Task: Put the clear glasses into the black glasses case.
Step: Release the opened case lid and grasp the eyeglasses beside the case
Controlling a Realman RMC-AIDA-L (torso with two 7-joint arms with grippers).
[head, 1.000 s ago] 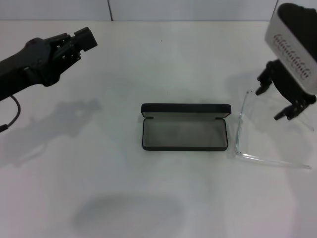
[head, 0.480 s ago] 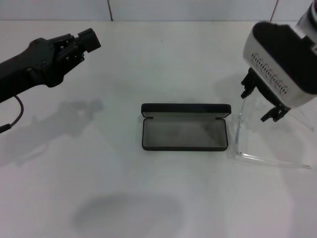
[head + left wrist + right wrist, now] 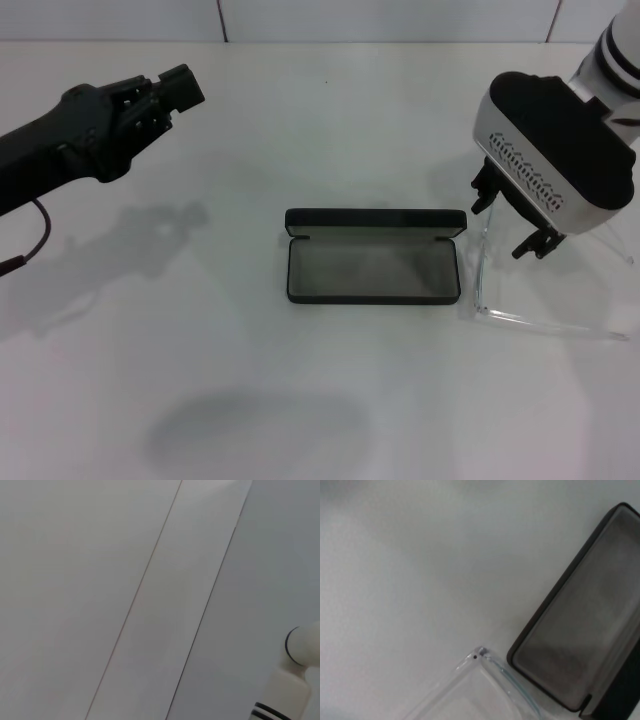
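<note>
The bench (image 3: 300, 400) is plain white and matte, and it fills almost all the head view. At the far edge a pale wall (image 3: 400, 18) stands, with thin vertical seams in it. Soft grey shadows lie on the bench, one under my left arm and one wide oval near the front.

On the left side, my left claw (image 3: 178, 85) is held high above the bench, well apart from everything. Its dark arm comes in from the left edge and points toward the middle. I cannot tell if its fingers are apart or together. Its wrist camera shows pale panels with seams and part of a white robot arm.

In the middle, the black glasses case (image 3: 374, 256) lies open on the bench. The lid stands up at the far side and the grey lining faces up. The tray holds nothing.

Just beside the case, on the right, the clear glasses (image 3: 495, 300) rest on the bench. Their lens stands on edge near the short end of the case, and one long thin arm stretches to the right.

On the right, my right claw (image 3: 512, 220) hangs above the glasses, pointing down, under its white wrist housing. Its two dark fingers are apart and hold nothing. In the right wrist view the corner of the glasses (image 3: 480, 655) is close to the case (image 3: 580, 630), with a narrow gap between them.
</note>
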